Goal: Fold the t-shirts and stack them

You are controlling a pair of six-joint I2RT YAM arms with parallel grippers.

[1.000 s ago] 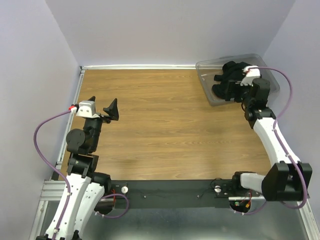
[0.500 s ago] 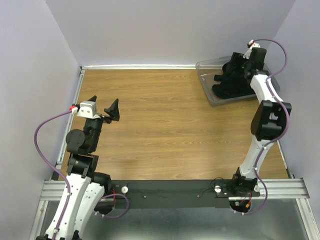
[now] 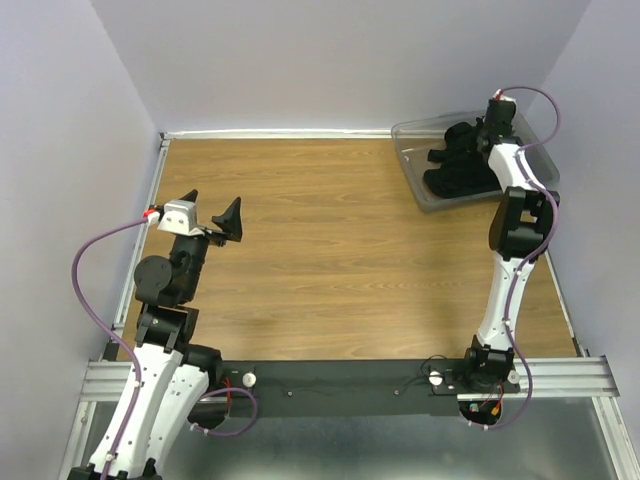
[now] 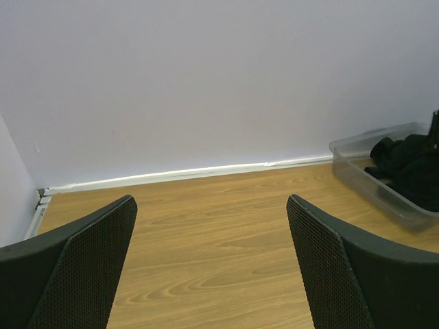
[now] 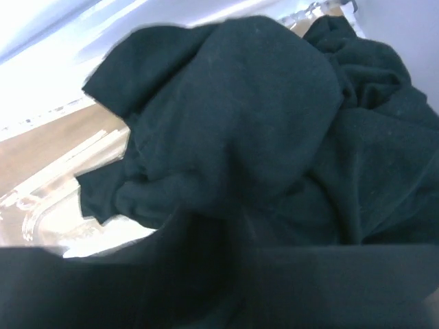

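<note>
1. Top external view: the t-shirts (image 3: 455,170) lie as a crumpled black heap inside the clear plastic bin (image 3: 418,196), none of them out on the wooden table (image 3: 330,250) yet. The right gripper (image 3: 487,130) reaches over the bin's far side, right at the heap. It is black against black cloth, but its jaws are nearly closed. The left gripper (image 3: 208,208) hangs well apart from the bin, over the table's opposite side, with its jaws spread wide and nothing between them.

2. Left wrist view: both fingers (image 4: 82,267) frame bare wood, and the gap between them is empty. The bin sits far off to the right by the back wall, with dark cloth mounded above its rim.

3. Right wrist view: soft black folds fill the picture, bunched and overlapping, with the bin's clear wall (image 5: 55,205) showing beside them. The fingers are only a dark blur along the bottom, so the grip stays unclear here.

4. Handling, as a judgement: the cloth looks light, limp and not fragile. It will sag and drag its neighbours along, since the shirts seem tangled. The best hold is probably a raised ridge or hem on top of the heap, pinching a single layer and lifting it clear of the bin's rim.
</note>
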